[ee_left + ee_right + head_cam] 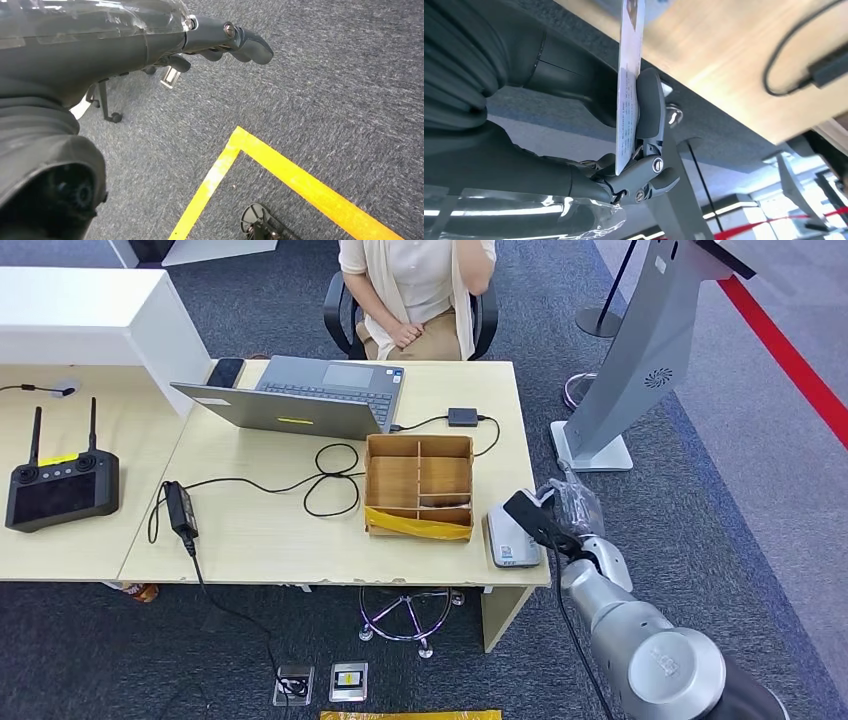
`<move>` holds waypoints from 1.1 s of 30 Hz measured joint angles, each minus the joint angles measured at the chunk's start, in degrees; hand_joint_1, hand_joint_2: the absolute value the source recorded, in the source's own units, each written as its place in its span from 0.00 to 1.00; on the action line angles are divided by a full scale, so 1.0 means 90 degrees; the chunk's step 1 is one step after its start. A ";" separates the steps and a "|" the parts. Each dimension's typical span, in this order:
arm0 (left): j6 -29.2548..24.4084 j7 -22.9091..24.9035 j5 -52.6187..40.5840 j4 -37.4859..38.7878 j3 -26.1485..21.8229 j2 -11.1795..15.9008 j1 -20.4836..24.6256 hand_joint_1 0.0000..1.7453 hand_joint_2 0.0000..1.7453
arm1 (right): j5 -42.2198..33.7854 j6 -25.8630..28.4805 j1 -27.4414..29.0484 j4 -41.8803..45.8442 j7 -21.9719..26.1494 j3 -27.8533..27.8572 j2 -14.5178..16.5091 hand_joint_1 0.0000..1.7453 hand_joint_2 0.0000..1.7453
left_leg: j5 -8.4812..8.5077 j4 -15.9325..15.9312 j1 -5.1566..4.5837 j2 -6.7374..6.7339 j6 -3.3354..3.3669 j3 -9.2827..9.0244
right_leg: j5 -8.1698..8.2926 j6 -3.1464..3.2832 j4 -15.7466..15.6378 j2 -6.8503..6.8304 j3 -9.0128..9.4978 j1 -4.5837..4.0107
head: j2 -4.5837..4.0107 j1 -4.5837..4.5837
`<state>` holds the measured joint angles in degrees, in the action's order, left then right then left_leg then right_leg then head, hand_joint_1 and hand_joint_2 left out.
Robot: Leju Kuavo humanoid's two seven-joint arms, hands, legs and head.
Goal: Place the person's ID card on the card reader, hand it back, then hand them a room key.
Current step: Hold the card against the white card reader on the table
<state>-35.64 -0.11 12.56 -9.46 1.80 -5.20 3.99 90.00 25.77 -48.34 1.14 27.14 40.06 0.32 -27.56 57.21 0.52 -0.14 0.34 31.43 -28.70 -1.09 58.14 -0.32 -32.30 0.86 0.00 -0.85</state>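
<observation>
The pale wooden surface (pixel 260 530) spreads across the head view, with a person (pixel 415 290) seated in a dark chair at its far side, one hand resting in the lap and the other arm raised. To the right of the surface, on the grey carpet, stands a tall silver kiosk (pixel 640 350) on a flat base, well apart from the surface's edge. An open grey laptop (pixel 300 395) sits near the far edge, its black power cable looping across the wood toward a black power adapter (pixel 181 508) lying near the front-left part. A divided cardboard box (pixel 419 485) stands just right of the cable loop, with a strip of yellow tape along its near wall. On the adjoining surface to the left rests a black remote controller (pixel 60 485) with two upright antennas. Just right of the box, at the front-right corner, lies the grey card reader (pixel 512 538). The right hand (pixel 545 515) hangs just beside that corner, near the reader, and in the right wrist view its thumb and darker fingers (pixel 649 107) are closed on the ID card (pixel 628 90), which stands edge-on between them with its printed face barely readable. The left hand (pixel 220 42) hangs above the carpet and a yellow floor tape line (pixel 280 170), its fingers loosely extended and apart with nothing in them.
</observation>
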 joint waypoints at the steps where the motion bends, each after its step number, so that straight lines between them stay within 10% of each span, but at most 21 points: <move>1: 0.0004 0.0000 0.0001 0.0000 0.0001 0.0000 0.0000 0.00 0.00 | 0.0001 0.0028 -0.0081 0.0000 0.0062 0.0007 0.0001 1.00 1.00 | 0.0000 0.0000 0.0000 0.0000 0.0000 0.0001 | 0.0000 0.0000 0.0000 0.0000 0.0000 0.0000 | 0.0000 0.0000; 16: 0.0024 -0.0092 -0.0094 0.0000 0.0250 0.0000 0.0003 0.00 0.00 | 0.0002 0.0139 -0.1473 0.0000 -0.0505 -0.0020 0.0301 1.00 1.00 | 0.0001 0.0000 0.0001 0.0000 0.0000 0.0000 | 0.0002 0.0002 0.0002 -0.0001 -0.0001 -0.0001 | 0.0000 0.0000; 33: 0.0223 0.0145 -0.0270 -0.0069 0.0755 -0.0010 0.0152 0.00 0.00 | 0.0002 -0.0610 -0.1843 0.0005 -0.3309 -0.1656 0.0631 1.00 1.00 | 0.0001 0.0001 0.0000 0.0001 0.0000 0.0000 | 0.0002 0.0002 0.0002 -0.0001 -0.0002 0.0000 | 0.0000 -0.0001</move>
<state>-33.64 1.19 10.13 -10.08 8.60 -5.29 5.36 90.02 20.28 -64.93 1.18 -2.64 25.16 6.01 -27.55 57.21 0.52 -0.12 0.34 31.43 -28.68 -1.07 58.16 -0.33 -32.31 0.85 0.00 -0.85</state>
